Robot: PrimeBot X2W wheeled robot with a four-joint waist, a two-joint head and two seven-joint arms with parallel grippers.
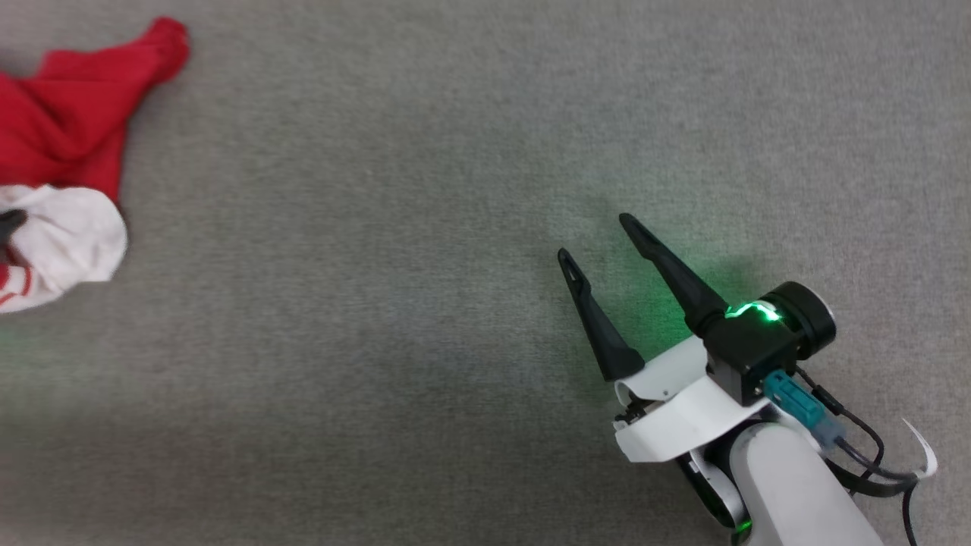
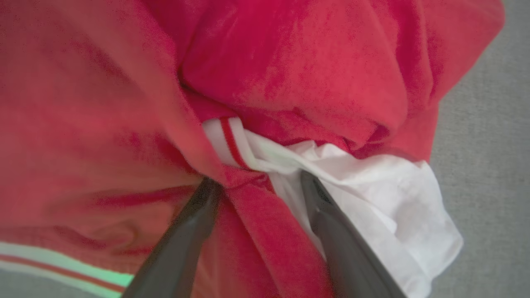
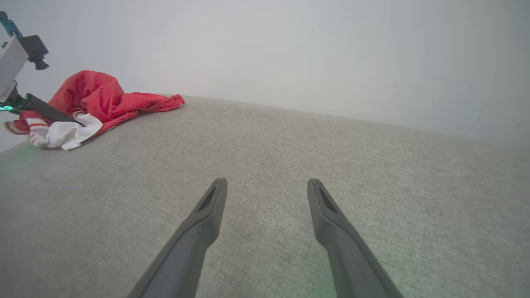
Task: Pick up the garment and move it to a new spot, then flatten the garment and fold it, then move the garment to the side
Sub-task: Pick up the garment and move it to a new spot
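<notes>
Head view: the crumpled red jersey garment [image 1: 68, 129] with a white sleeve lies at the far left edge of the grey woven fabric surface [image 1: 379, 303]. The right gripper [image 1: 595, 236] hovers at lower right, well apart from it, its 2 fingers spread and empty.

Left wrist view: the left gripper [image 2: 257, 180] is pressed into the cloth, jaws wide, with a red fold between them.

Right wrist view: the right gripper's jaws are parted over bare surface, and the garment is heaped far left.
</notes>
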